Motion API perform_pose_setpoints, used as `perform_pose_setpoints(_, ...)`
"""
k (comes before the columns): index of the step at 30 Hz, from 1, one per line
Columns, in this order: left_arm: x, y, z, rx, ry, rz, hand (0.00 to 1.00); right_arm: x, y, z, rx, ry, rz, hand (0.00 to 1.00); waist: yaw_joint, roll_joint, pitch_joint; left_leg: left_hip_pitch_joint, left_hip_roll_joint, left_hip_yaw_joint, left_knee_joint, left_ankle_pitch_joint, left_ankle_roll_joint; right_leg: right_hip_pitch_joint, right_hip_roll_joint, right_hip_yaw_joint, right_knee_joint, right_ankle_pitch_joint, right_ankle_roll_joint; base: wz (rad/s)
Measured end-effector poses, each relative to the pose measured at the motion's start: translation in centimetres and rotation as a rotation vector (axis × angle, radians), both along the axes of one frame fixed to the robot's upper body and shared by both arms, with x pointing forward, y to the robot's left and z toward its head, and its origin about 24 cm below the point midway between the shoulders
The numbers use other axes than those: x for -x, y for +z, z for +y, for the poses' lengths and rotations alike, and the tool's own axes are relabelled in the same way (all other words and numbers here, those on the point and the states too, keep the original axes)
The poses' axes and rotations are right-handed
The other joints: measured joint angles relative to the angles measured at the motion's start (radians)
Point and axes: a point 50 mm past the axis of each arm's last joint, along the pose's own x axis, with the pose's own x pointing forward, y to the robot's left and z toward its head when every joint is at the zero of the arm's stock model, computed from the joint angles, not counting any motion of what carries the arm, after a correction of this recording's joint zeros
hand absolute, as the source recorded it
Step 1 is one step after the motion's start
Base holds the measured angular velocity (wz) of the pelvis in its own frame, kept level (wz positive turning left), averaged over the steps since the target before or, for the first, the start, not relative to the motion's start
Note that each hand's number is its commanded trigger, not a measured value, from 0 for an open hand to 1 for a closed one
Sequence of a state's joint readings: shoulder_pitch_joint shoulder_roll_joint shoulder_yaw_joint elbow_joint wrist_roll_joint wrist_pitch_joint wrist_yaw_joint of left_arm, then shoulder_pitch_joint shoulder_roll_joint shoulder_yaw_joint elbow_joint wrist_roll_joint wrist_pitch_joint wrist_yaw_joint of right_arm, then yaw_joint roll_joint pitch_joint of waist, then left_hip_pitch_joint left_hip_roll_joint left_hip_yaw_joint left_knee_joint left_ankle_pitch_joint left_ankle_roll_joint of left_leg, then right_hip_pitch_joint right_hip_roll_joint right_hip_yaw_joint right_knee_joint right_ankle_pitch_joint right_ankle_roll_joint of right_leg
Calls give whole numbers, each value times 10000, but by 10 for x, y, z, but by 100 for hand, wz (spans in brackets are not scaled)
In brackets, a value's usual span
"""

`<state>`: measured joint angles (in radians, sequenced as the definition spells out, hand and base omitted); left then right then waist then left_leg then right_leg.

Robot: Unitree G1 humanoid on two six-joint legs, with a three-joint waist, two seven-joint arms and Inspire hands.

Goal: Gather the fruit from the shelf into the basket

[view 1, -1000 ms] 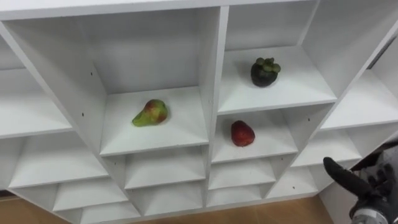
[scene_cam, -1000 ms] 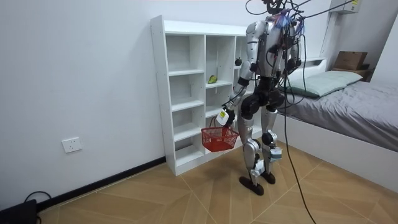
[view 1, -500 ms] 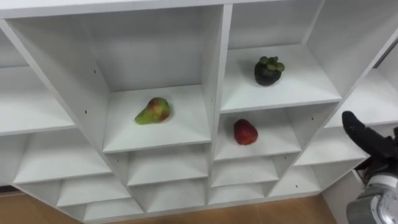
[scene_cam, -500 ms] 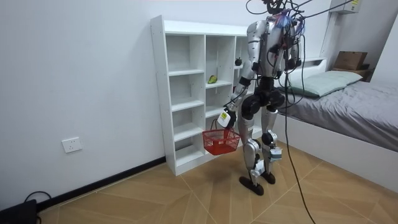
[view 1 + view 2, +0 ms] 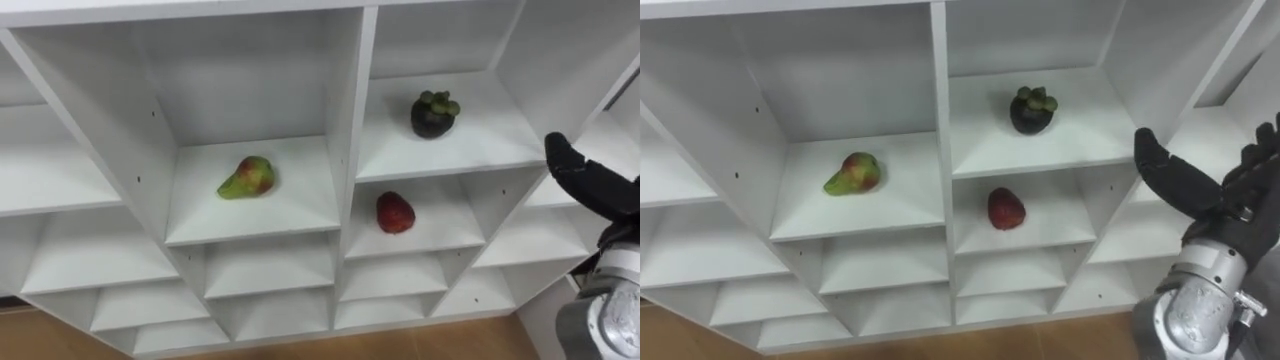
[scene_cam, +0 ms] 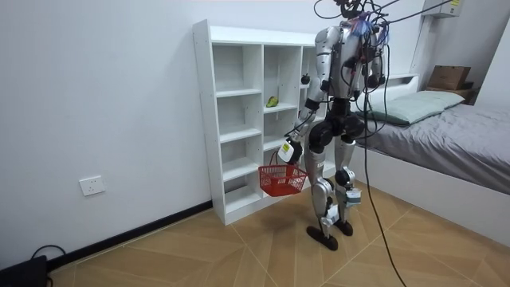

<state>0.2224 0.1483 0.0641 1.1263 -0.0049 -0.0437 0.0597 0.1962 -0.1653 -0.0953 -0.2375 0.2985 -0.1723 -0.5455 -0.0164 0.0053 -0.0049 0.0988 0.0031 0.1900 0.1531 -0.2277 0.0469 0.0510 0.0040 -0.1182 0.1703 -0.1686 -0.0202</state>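
Fruits lie in three compartments of the white closet point(image 5: 355, 120), none of them in either hand. The closet stands against the far wall, and the robot stands upright close in front of it on the wooden floor point(image 6: 239, 255), with a grey bed point(image 6: 446, 131) to the room view's right.

A red basket point(image 6: 282, 180) hangs at knee height on the near side of the robot, between it and the closet's lower shelves. It hangs by its handle from the left hand point(image 6: 288, 151), which is closed round that handle; what lies inside the basket cannot be told.

The right hand point(image 5: 1230, 200) is raised at the right edge of the scene, in front of the column to the right of the fruit. Its dark fingers point(image 5: 1170, 175) are spread wide and straight, and it holds nothing. It is level with the divider between the two right-hand fruits and apart from both.

A green and red pear point(image 5: 246, 178) lies on its side in the large compartment left of centre. Right of the upright divider, a dark mangosteen point(image 5: 434, 114) with a green cap sits on the higher shelf. Directly below it, one shelf down, rests a small red fruit point(image 5: 394, 212).
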Motion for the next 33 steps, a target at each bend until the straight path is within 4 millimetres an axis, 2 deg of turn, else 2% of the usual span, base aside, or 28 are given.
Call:
perform_pose_setpoints(9, 2, -2, -1, -16, -311, 433, 100, -15, 15, 17, 243, 1588, -726, 0, 179, 69, 7, -33, 27, 6, -65, -2, -1, -129, 28, 23, 149, 12, -19, -1)
perform_pose_setpoints(19, 9, -3, -3, 65, -429, 870, 100, -17, 13, 19, 766, 1884, -319, 0, 185, -12, 25, -30, 26, 6, -46, -2, 0, -127, 24, 26, 159, 12, -19, 0)
perform_pose_setpoints(27, 11, -4, -4, 104, -559, 1148, 100, -17, 14, 22, 865, 1958, -321, 0, 136, 5, 4, -108, 40, 5, -21, -2, -1, -192, 25, -28, 168, 15, -24, 0)
perform_pose_setpoints(29, 9, -4, -4, 100, -571, 1108, 100, -16, 15, 23, 895, 1960, -342, 0, 127, 5, -44, -203, 41, 12, -8, -1, -1, -289, 18, -42, 189, 20, -32, 0)
perform_pose_setpoints(33, 0, -4, -7, 108, -872, 941, 100, -17, 16, 24, 899, 2028, -334, 0, 125, 16, -50, -222, 39, 31, 16, 1, 0, -319, 26, 54, 188, 25, -39, -3)
